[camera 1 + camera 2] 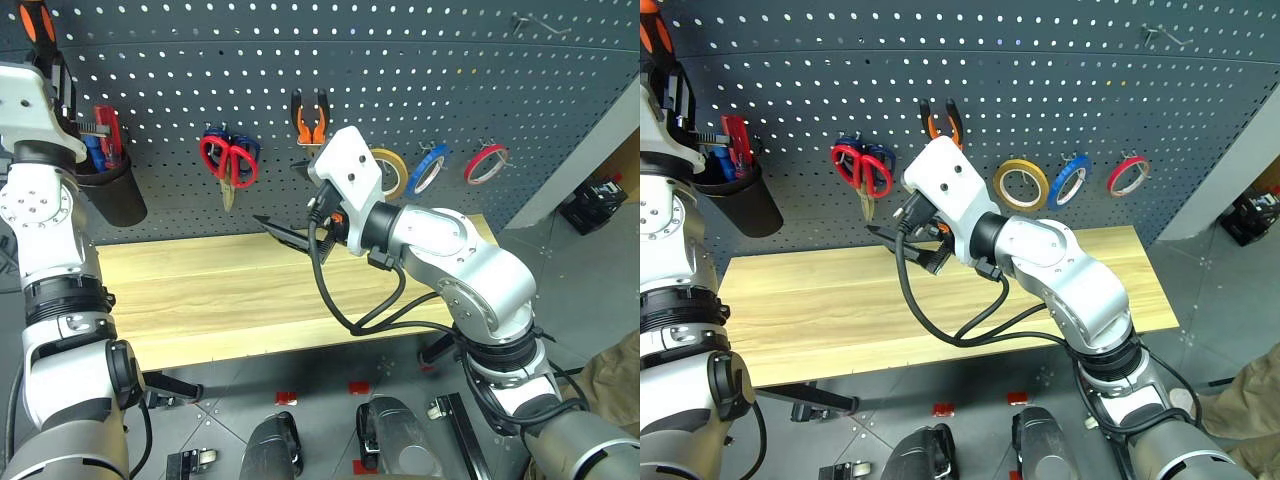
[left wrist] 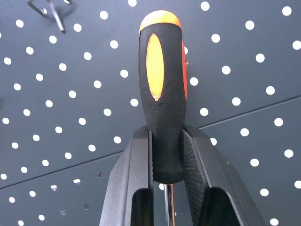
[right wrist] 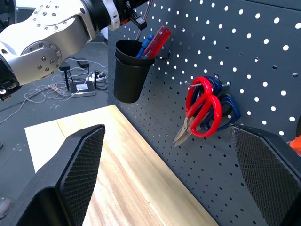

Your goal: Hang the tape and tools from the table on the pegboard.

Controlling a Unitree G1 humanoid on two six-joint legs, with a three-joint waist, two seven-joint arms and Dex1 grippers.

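Note:
My left gripper is shut on the lower handle of the black-and-orange screwdriver. It holds the screwdriver handle-up close to the dark grey pegboard, at the upper left above the black cup. The red-handled scissors, the orange-and-black pliers and the blue tape hang on the pegboard. My right gripper is open and holds nothing. It hovers over the back of the table, pointing toward the scissors.
Blue-handled scissors hang behind the red ones. A yellow tape roll and a red tape roll hang beside the blue tape. The cup holds red and blue drivers. A bare hook juts out near the screwdriver.

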